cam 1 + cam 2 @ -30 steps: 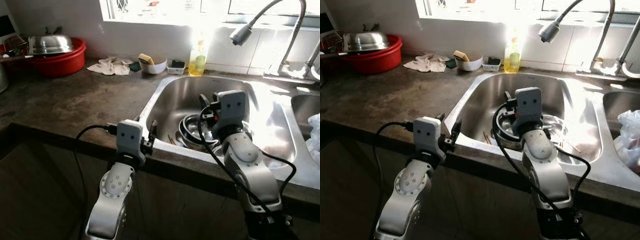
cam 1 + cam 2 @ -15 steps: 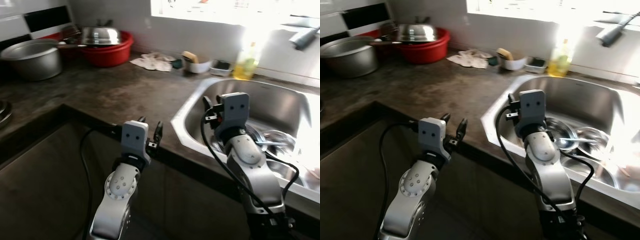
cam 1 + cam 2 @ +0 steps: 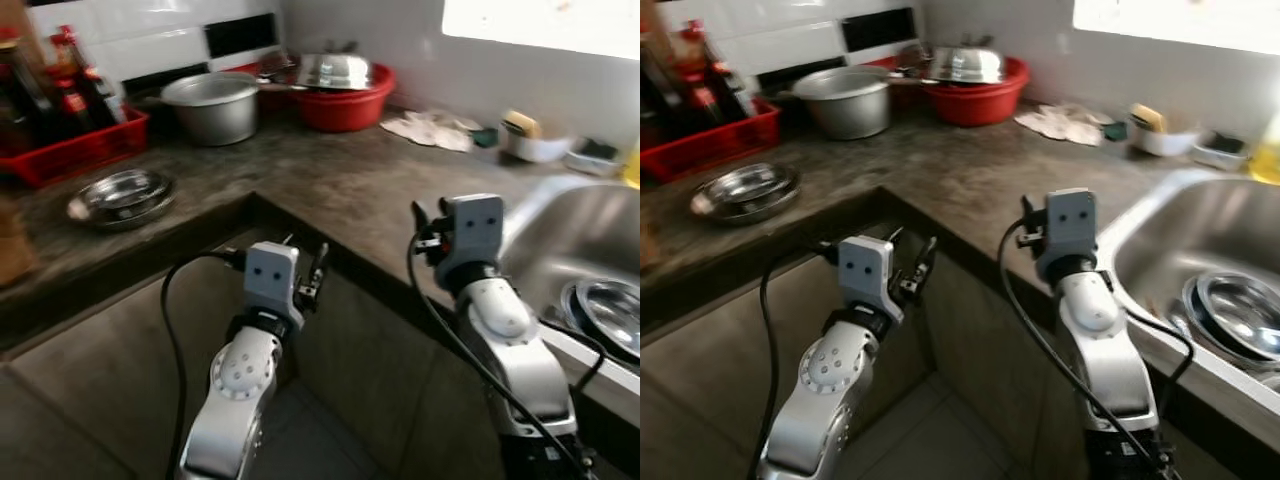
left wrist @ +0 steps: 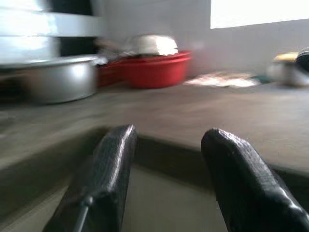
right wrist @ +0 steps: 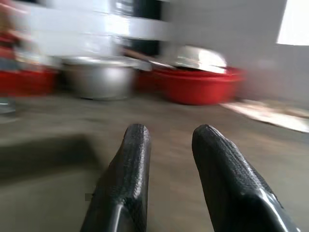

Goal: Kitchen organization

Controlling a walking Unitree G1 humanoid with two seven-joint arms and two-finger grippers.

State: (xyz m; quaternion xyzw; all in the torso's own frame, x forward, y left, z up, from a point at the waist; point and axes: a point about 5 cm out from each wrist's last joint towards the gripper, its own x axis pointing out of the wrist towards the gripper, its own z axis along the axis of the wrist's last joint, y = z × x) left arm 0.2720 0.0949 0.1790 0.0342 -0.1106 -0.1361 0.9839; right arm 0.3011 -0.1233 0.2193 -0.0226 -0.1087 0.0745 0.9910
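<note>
before the dark counter (image 3: 330,175), the left gripper (image 4: 166,166) and right gripper (image 5: 169,159) hang spread apart and empty, a steel pot (image 3: 212,105) beyond.

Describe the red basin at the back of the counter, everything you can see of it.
The red basin is round and looks like plastic, with a rolled rim. It stands upright on the dark counter against the back wall, beside a grey metal pot. A shiny domed metal lid rests in it, rising above the rim. A crumpled white cloth lies apart on its other side.
</note>
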